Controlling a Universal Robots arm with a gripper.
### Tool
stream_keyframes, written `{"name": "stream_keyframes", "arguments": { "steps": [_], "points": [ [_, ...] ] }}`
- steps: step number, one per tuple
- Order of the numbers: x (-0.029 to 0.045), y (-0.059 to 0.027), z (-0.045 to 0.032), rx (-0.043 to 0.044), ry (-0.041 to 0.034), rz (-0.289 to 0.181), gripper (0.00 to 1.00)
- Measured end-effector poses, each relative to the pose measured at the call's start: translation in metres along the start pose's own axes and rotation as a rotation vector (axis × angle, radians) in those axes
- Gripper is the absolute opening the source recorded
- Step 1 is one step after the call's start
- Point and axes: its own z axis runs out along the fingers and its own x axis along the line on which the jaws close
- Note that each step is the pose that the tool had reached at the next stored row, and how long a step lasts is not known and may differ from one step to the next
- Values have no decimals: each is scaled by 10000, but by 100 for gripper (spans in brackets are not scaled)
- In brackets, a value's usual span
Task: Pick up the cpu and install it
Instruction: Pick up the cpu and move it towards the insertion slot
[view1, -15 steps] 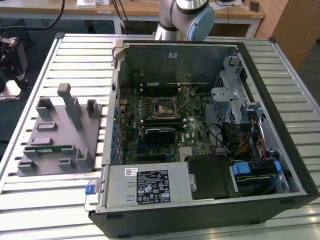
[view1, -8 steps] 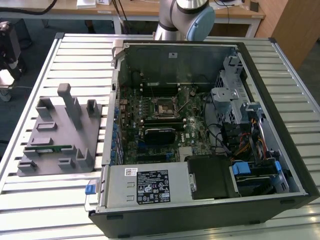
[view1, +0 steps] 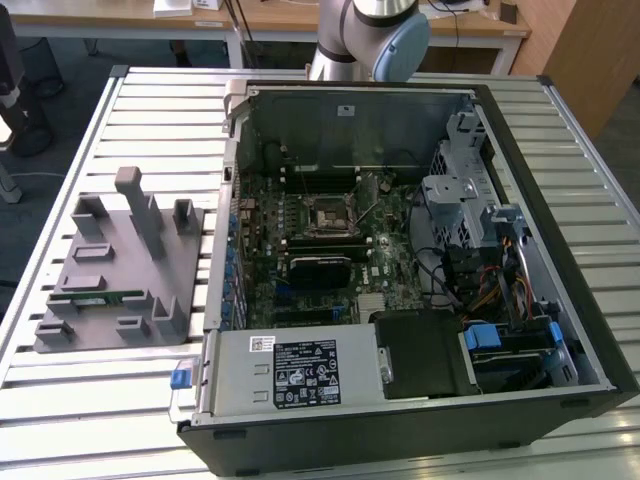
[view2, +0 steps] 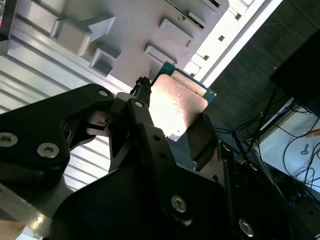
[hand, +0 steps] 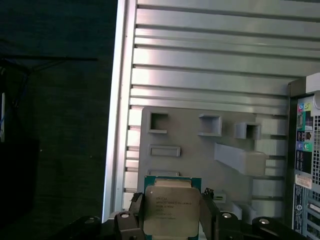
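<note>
The cpu (hand: 171, 206) is a flat square chip with a pale metal top and a green edge. It stands clamped between the two black fingers of my gripper (hand: 171, 216), which is shut on it. In the second wrist view the cpu (view2: 176, 104) catches bright light, and the gripper (view2: 172, 124) holds it by two opposite sides. Both wrist views show it held in the air above the grey plastic fixture (hand: 190, 160). The square processor socket (view1: 332, 215) lies in the middle of the motherboard inside the open computer case (view1: 560, 330).
The grey fixture (view1: 120, 265) sits on the slatted metal table (view1: 150, 110) at the exterior view's left, with tall posts and a green memory stick (view1: 95, 297) in it. A black heatsink (view1: 320, 268) and cables (view1: 500, 280) crowd the case. The arm (view1: 370, 35) rises behind the case.
</note>
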Motion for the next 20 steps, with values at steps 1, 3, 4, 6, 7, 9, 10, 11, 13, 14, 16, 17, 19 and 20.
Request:
{"name": "stream_keyframes", "arguments": {
  "steps": [1, 3, 4, 6, 7, 9, 10, 11, 13, 14, 16, 17, 19, 20],
  "points": [
    [-1, 3, -40, 0, 1, 0, 54],
    [-2, 6, -101, 0, 1, 0, 54],
    [-2, 6, -103, -1, -1, 0, 54],
    [-2, 6, -103, -1, -3, 0, 54],
    [-2, 7, -104, -1, -2, 0, 54],
    [-12, 7, -107, 1, 3, 0, 54],
    [-23, 6, -106, 1, 2, 0, 54],
    [-81, 3, -103, 0, 1, 0, 54],
    [-128, 1, -102, 0, 1, 0, 54],
    [-152, -1, -102, 1, 1, 0, 54],
    [-200, -3, -100, 0, 0, 0, 54],
    [-224, -5, -100, 0, 0, 0, 54],
    [-278, -7, -99, 0, 1, 1, 54],
    [-304, -8, -98, 0, 1, 1, 54]
  ]
}}
